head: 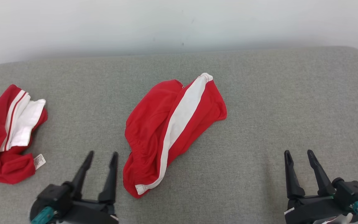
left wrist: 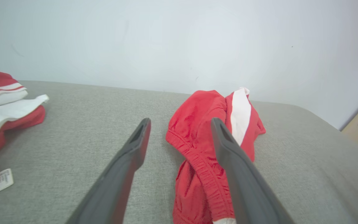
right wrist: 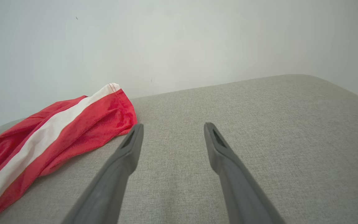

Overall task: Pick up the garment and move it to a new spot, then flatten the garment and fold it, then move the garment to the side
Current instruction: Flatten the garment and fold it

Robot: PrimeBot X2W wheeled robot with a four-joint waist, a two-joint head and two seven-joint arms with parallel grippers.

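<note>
The garment (head: 172, 130) is a pair of red shorts with a white side stripe, lying crumpled in the middle of the grey padded surface (head: 259, 93). My left gripper (head: 102, 155) stands open just left of its near end, with nothing between the fingers. In the left wrist view the garment (left wrist: 204, 137) lies ahead, partly behind the right finger (left wrist: 228, 149), with the left gripper (left wrist: 180, 123) apart from it. My right gripper (head: 299, 153) is open and empty at the lower right, well clear of the cloth. In the right wrist view the garment (right wrist: 51, 133) lies left of the right gripper (right wrist: 172, 126).
A second red and white garment (head: 8, 133) with a small label lies bunched at the left edge, also seen as a red and white heap (left wrist: 5, 105). A pale wall (head: 179, 25) rises behind the surface. The surface's right part is bare.
</note>
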